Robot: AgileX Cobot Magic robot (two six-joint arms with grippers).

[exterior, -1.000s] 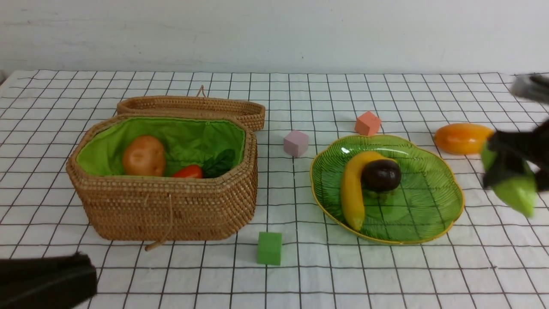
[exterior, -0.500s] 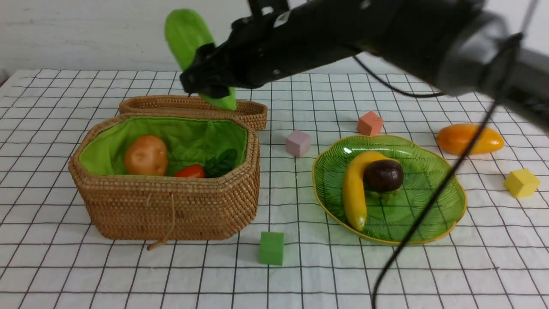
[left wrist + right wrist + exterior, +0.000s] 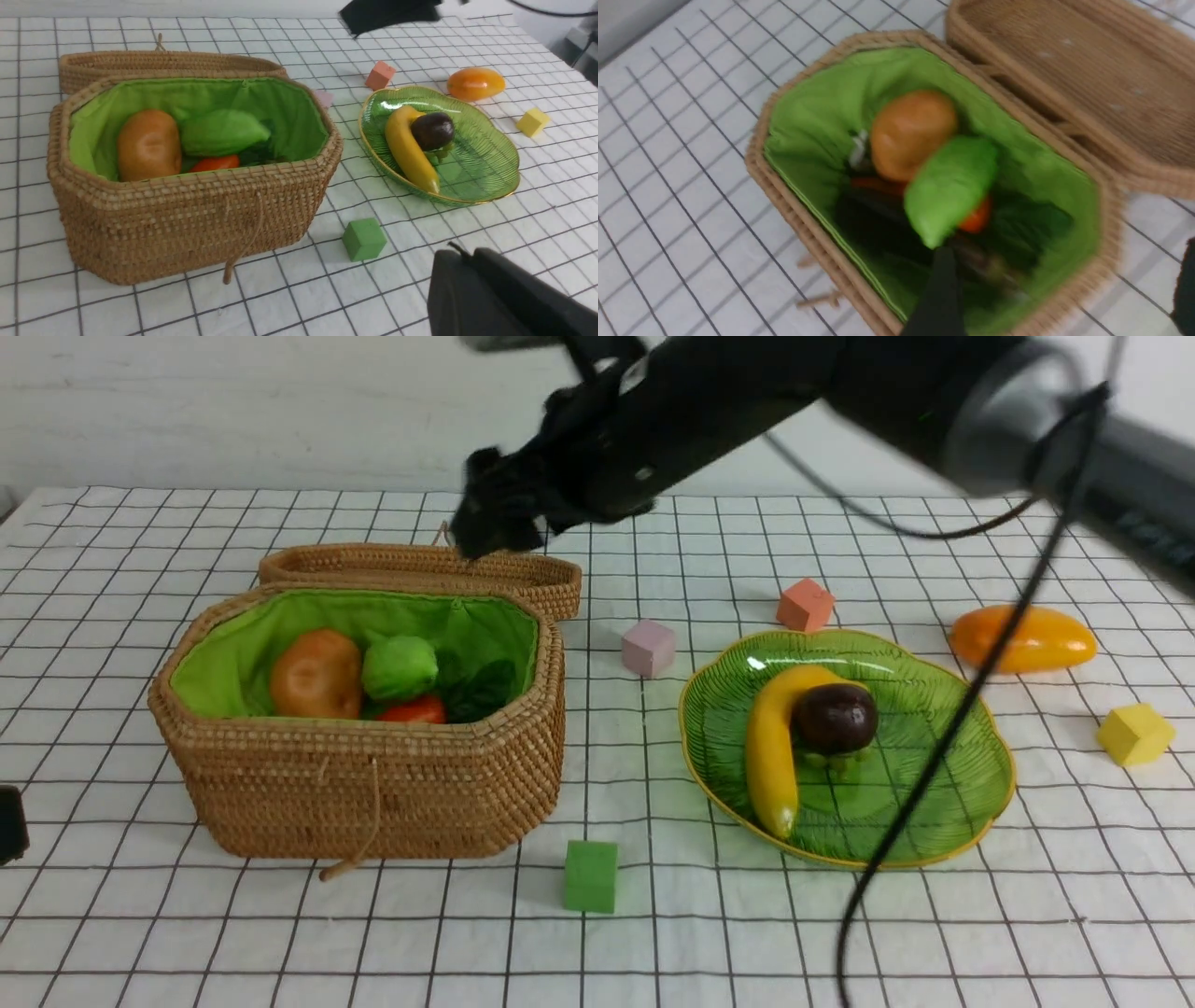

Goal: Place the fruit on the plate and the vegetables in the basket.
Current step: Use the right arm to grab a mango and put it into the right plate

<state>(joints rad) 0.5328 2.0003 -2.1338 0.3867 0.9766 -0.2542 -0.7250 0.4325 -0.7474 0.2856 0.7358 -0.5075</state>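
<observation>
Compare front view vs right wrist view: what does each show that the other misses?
Front only: the plate holding banana and mangosteen, the mango on the cloth, green cube, pink cube, orange cube, yellow cube, the right arm. Right wrist only: the lid's woven inside, a dark mass low in the basket, too blurred to name. Both: basket, potato, light green vegetable, red pepper.

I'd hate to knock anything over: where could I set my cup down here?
Bare cloth runs along the near edge, in front of the basket and plate, with just the green cube on it. Left of the basket too. Crowded: the basket's inside; tight between plate, mango and yellow cube.
</observation>
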